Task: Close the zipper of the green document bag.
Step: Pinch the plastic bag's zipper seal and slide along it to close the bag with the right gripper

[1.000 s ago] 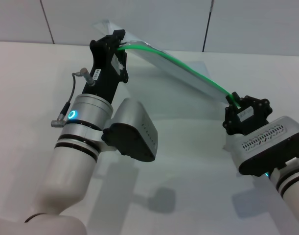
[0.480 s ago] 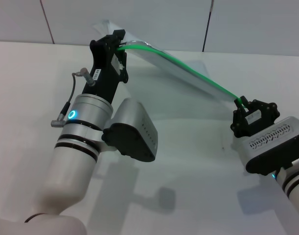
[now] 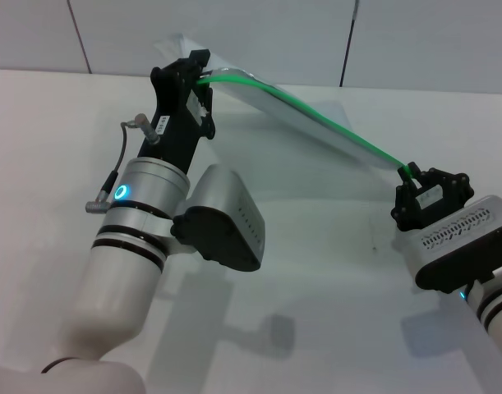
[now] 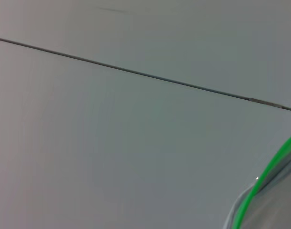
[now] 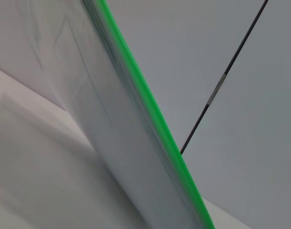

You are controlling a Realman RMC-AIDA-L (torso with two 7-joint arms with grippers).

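green document bag held up off white table. left gripper clamped on zipper far end, right gripper pinching its near end.

The green document bag is a flat pouch of translucent pale plastic, held up off the table and stretched on a slant — its far-left end high near the back edge of the table, its right end lower, toward the table's right edge. The zipper is a thin bright green strip along the pouch's upper long edge, running in one gently arching line from end to end. The slider is probably at the right end, but it is too small to make out.
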